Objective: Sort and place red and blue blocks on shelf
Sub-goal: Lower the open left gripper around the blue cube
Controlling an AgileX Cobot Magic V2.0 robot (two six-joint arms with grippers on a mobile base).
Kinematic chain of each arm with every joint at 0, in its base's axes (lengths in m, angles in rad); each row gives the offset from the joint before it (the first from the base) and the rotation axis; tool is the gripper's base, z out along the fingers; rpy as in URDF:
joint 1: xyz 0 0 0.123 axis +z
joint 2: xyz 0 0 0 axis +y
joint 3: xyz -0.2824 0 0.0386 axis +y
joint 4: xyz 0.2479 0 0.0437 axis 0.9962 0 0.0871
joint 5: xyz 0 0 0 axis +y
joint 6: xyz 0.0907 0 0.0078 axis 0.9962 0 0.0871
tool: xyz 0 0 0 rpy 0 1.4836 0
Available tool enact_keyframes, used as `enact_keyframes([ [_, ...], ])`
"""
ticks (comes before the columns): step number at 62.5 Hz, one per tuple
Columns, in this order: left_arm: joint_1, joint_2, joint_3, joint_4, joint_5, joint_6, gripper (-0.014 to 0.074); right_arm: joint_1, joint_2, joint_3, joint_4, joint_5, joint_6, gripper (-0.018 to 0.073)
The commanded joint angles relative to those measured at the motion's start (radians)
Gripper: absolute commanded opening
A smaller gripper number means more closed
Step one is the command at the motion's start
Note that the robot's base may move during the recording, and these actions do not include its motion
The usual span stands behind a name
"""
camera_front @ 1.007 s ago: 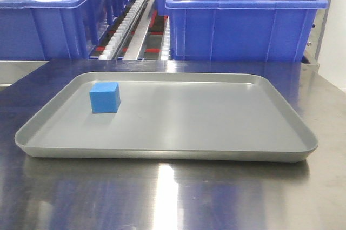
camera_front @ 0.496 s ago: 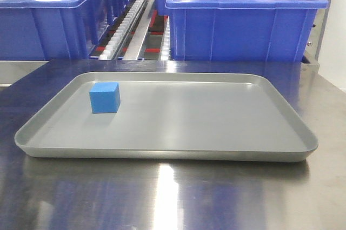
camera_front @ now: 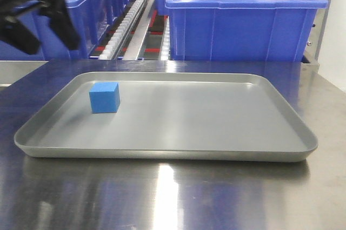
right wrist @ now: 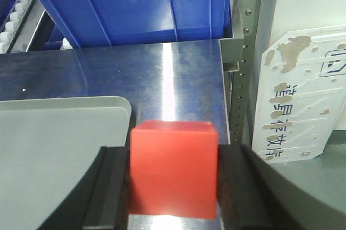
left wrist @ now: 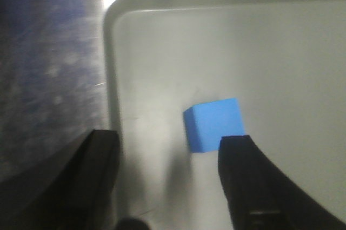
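Two blocks in play. The blue block (camera_front: 104, 97) sits inside the tray (camera_front: 184, 127), near its far left corner. The red block (right wrist: 174, 168) is clamped between your right gripper's (right wrist: 173, 187) jaws, just off a tray corner, over the table (right wrist: 162, 73). Your left gripper (left wrist: 172, 178) hangs wide open over the tray's left rim, holding nothing. Bins (camera_front: 243, 19) stand behind the tray.

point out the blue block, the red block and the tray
blue block (camera_front: 104, 100) front-facing view, on its front face
red block (right wrist: 173, 173) right wrist view, on its near face
tray (camera_front: 216, 124) front-facing view, on its bare floor
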Motion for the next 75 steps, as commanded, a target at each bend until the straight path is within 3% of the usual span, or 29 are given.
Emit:
enact_keyframes([
  [1,-0.032,0.007,-0.064,-0.009,-0.045,-0.007,0.0464,-0.007,-0.008,-0.027,-0.007,-0.083,-0.008,0.0048],
  [9,-0.06,0.05,-0.109,0.003,-0.042,-0.007,0.047,-0.007,-0.008,-0.027,-0.007,-0.083,-0.008,0.0048],
  [19,-0.091,0.097,-0.137,0.052,-0.031,-0.009,0.0539,-0.007,-0.008,-0.027,-0.007,-0.083,-0.008,0.0048],
  [49,-0.098,0.165,-0.15,0.052,-0.075,-0.15,0.0534,-0.007,-0.008,-0.027,-0.007,-0.083,-0.008,0.0048],
  [75,-0.125,0.229,-0.169,0.056,-0.062,-0.166,0.0534,-0.007,-0.008,-0.027,-0.007,-0.083,-0.008,0.0048],
])
